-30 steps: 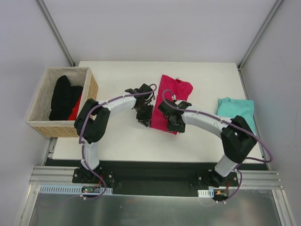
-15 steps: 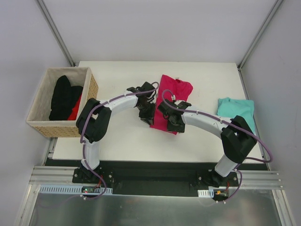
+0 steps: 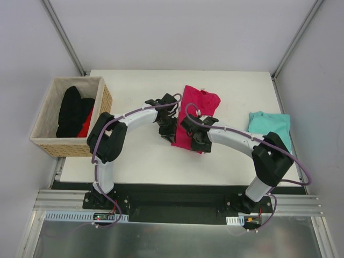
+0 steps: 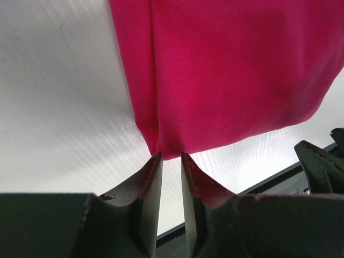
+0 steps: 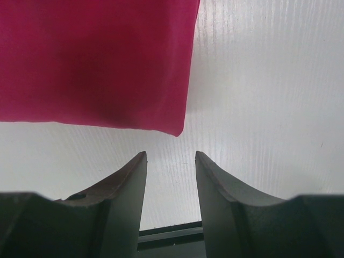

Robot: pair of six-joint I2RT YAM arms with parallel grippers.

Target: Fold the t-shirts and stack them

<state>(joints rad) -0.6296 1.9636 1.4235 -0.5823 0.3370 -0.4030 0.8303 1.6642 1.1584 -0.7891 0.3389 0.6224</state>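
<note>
Magenta t-shirt [image 3: 196, 115] laid on white table [image 3: 140, 156], left gripper [image 4: 171, 156] set at one corner, jaws narrowly parted, right gripper [image 5: 171, 155] spread wider, just short of another corner.

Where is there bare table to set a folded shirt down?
Bare: the stretch between the pink shirt and the teal shirt, and the far-left patch between the basket and pink shirt. Crowded: the pink shirt's near end, where the left gripper and right gripper sit.

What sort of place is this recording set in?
Likely a robot lab test cell: a white table walled by plain panels, arms bolted to an aluminium rail, a laundry basket.
</note>
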